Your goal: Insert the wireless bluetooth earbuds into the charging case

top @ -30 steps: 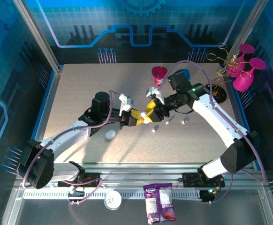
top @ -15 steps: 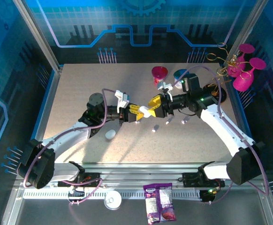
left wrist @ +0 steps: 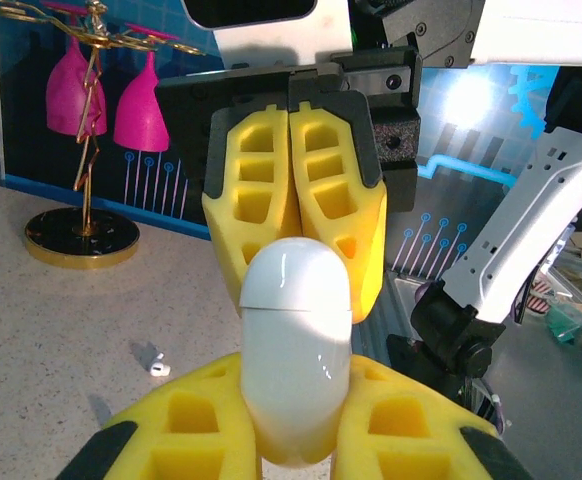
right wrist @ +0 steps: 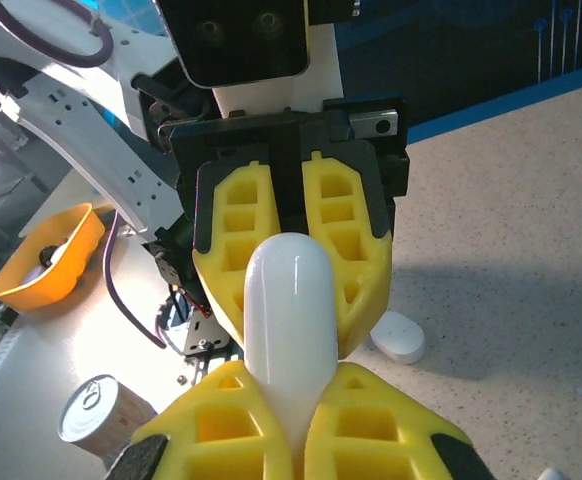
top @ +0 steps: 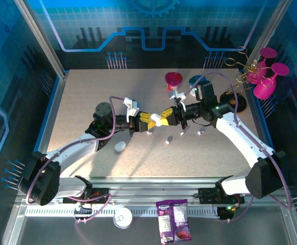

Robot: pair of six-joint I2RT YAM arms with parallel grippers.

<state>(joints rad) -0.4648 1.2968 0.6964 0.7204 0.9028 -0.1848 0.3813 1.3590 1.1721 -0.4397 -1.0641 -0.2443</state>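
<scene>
A white pebble-shaped charging case (top: 158, 121) hangs above the table, pinched from both ends. My left gripper (top: 151, 121) is shut on its body, and the lid seam shows above the yellow fingers (left wrist: 186, 415) in the left wrist view. My right gripper (top: 165, 119) faces it and is shut on the other end (right wrist: 289, 300). Tiny white earbuds lie on the table below: one (top: 167, 141), another (top: 183, 131), a third (top: 201, 131), a fourth. A second closed case (top: 120, 146) rests to the left, also seen as the white pebble (right wrist: 398, 337).
A pink cup (top: 173, 79) and a blue object (top: 198, 80) stand behind the right arm. Pink glasses on a gold stand (top: 261, 76) are at the far right. A can (top: 122, 218) and a snack bag (top: 173, 220) lie beyond the near rail.
The left gripper levelled out and carried the case slightly away from the near edge. The right arm turned to face it, and now holds the case's other end.
</scene>
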